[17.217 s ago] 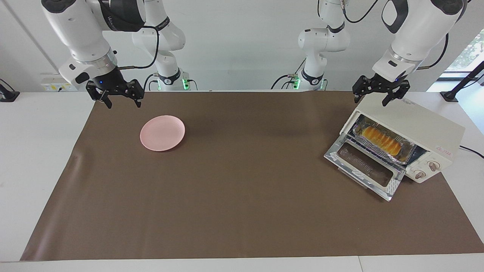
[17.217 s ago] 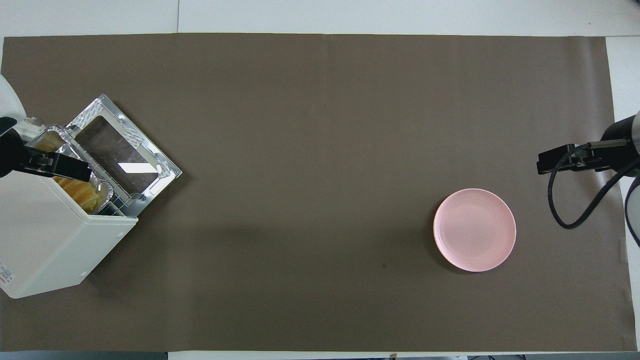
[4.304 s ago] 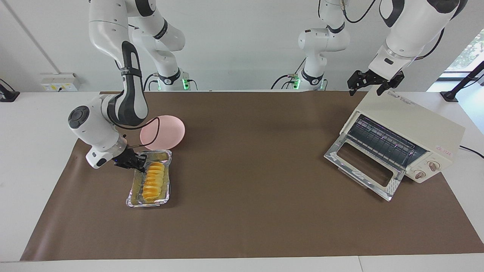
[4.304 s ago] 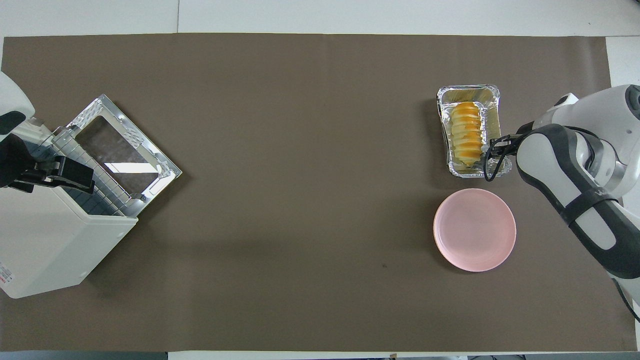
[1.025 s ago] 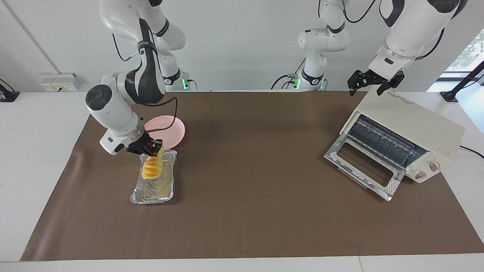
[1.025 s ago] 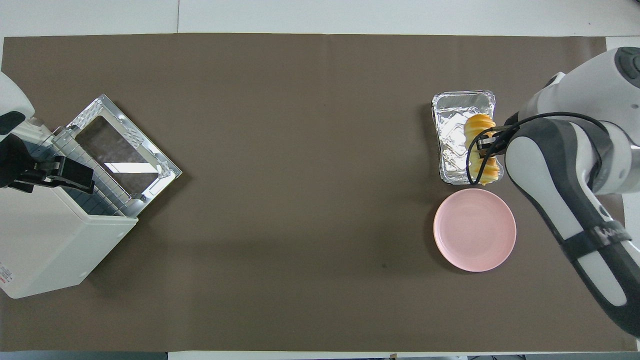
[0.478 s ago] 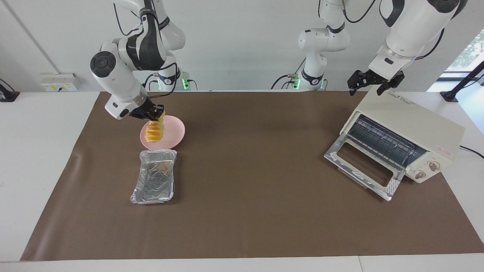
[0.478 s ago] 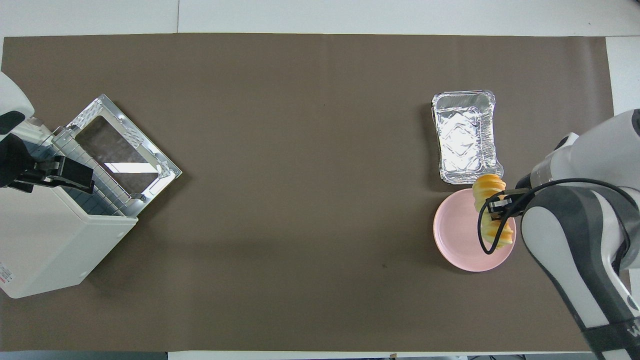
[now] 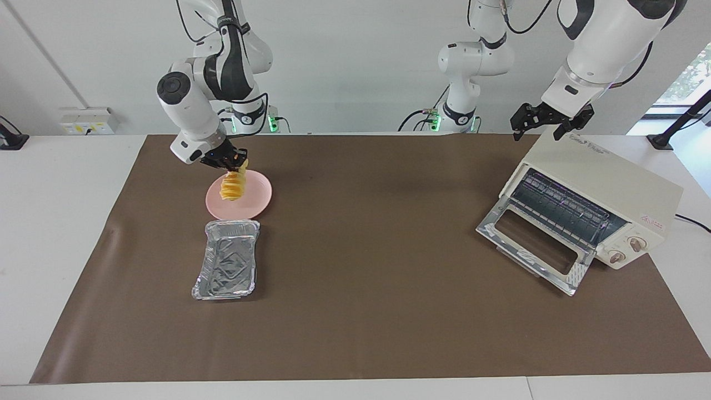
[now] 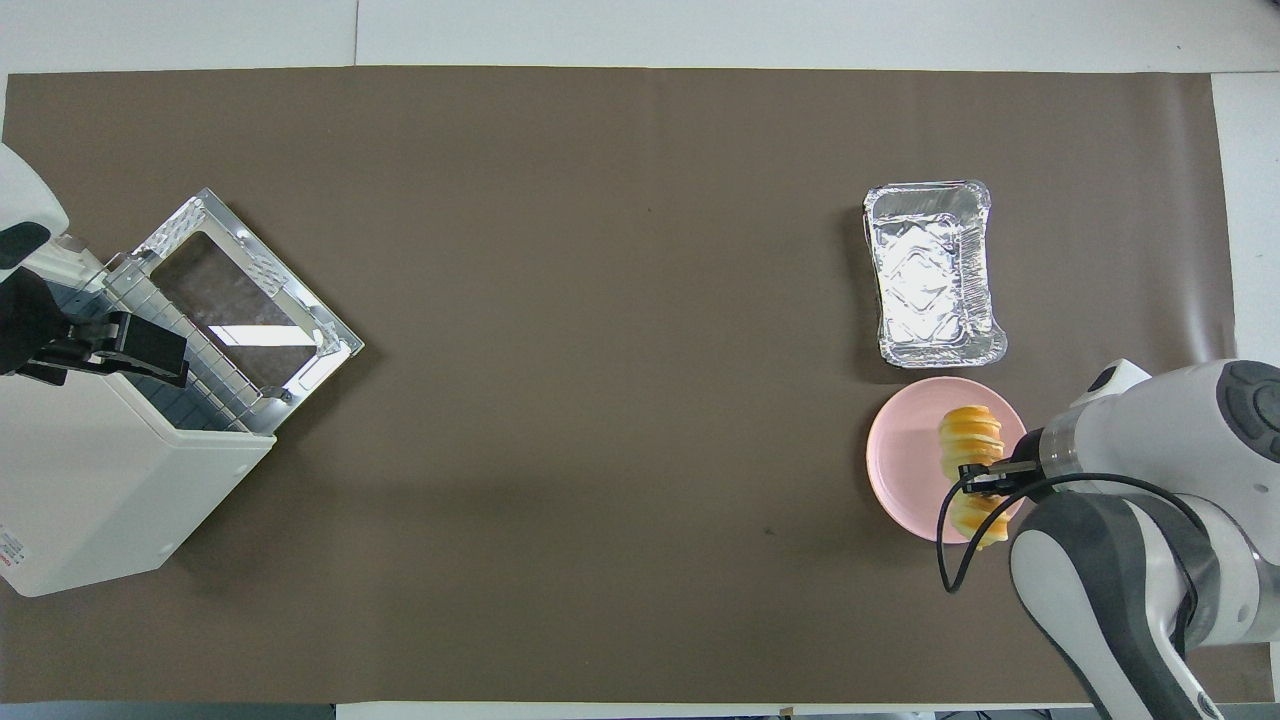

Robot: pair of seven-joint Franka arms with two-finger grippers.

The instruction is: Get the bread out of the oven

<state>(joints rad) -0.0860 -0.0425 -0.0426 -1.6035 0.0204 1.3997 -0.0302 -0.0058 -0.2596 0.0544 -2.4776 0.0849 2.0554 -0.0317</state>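
A brown mat (image 9: 366,311) covers most of the white table (image 9: 55,233), its edges running close to the table's edges; a pale wall stands at the robots' end, and a window shows at the left arm's end.

At the left arm's end of the table sits the oven (image 9: 602,191), turned at an angle, its glass door (image 9: 533,250) dropped open onto the mat and its wire rack (image 9: 561,208) bare. The left tool (image 9: 547,125) waits over the oven's open mouth, its fingers spread, holding nothing.

Toward the right arm's end lies a pink plate (image 9: 258,200), and just beside it, farther from the robots, an empty crinkled foil tray (image 9: 226,266); the two nearly touch at their rims.

The right tool (image 9: 230,160) hangs over the plate, pinching the bread (image 9: 232,188) by its middle. The loaf hangs roughly level above the plate; whether it touches the plate cannot be told. Nothing stands between plate and oven; the middle of the mat is bare.
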